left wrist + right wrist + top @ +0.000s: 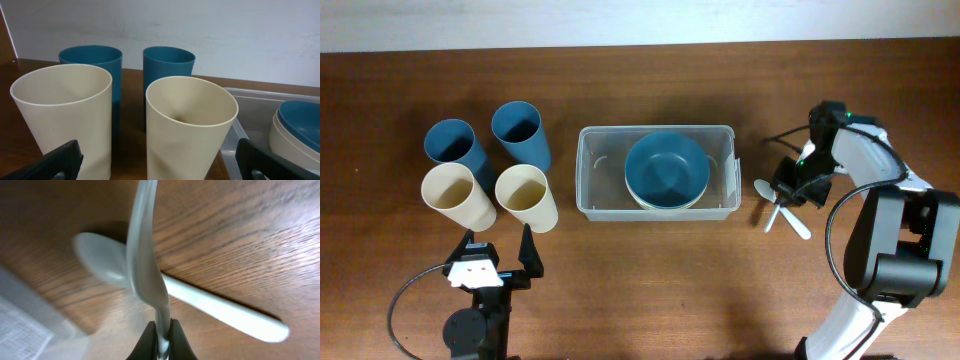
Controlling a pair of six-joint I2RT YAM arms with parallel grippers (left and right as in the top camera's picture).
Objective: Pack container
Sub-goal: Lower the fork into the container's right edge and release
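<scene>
The clear container [655, 129] stands mid-table with a blue bowl [666, 168] stacked on a cream bowl inside it. Its rim also shows in the left wrist view [260, 96]. My right gripper [789, 189] is just right of the container, shut on the handle of a white spoon [145, 255], which it holds over the wood [775, 217]. A second white spoon [210, 305] lies on the table beneath it [798, 226]. My left gripper [500, 256] is open and empty in front of the cups; in the left wrist view [157, 155] its fingers straddle a cream cup.
Two blue cups [452, 146] [518, 130] and two cream cups [452, 194] [525, 195] stand upright left of the container. The nearer cream cup [190, 130] is close to the container's left wall. A white wall lies beyond the table's far edge.
</scene>
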